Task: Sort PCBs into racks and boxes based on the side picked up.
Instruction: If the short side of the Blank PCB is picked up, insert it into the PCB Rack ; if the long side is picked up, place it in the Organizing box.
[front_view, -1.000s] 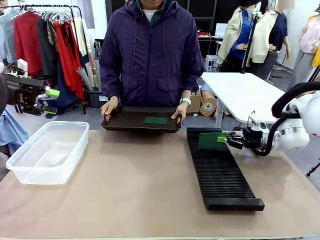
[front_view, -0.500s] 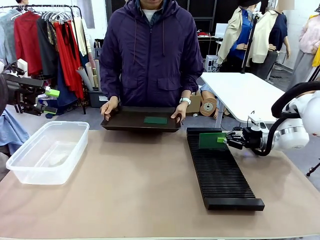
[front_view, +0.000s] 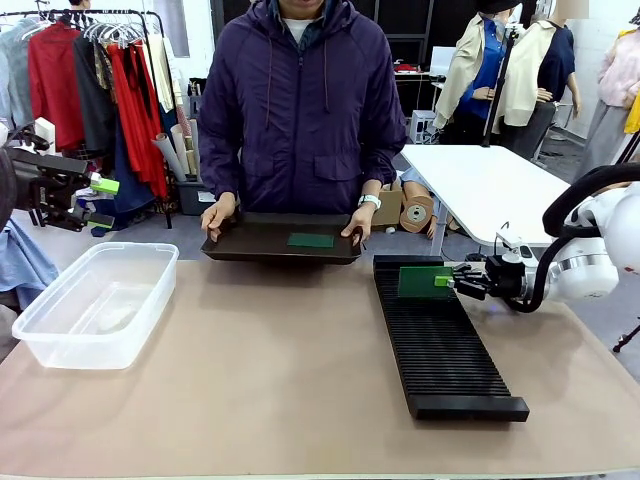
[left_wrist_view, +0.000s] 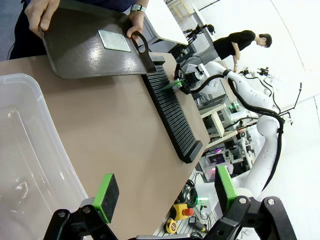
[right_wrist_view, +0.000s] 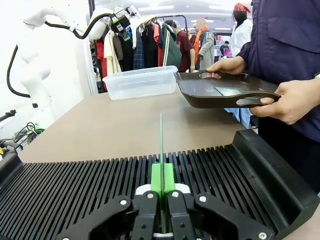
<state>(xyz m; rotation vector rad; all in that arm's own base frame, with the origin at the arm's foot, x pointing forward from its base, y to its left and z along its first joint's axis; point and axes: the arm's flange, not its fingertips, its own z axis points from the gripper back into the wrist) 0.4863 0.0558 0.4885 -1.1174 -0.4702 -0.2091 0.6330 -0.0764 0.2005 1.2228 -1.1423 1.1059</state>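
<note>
My right gripper (front_view: 447, 281) is shut on a green PCB (front_view: 424, 282), held upright on edge over the far end of the long black slotted rack (front_view: 440, 345). In the right wrist view the PCB (right_wrist_view: 161, 145) shows edge-on, rising between the green pads (right_wrist_view: 163, 180) above the rack's slots (right_wrist_view: 90, 180). A second PCB (front_view: 311, 240) lies flat on the dark tray (front_view: 250, 245) held by the person's hands. The clear plastic box (front_view: 95, 300) stands at the table's left. My left gripper (left_wrist_view: 165, 192) is open, raised off the table's left side above the box (left_wrist_view: 30, 165).
The person stands at the far edge, holding the dark tray (left_wrist_view: 95, 47) by both handles just left of the rack's far end. The brown table (front_view: 260, 380) lies bare between box and rack. A white table and clothes rails stand behind.
</note>
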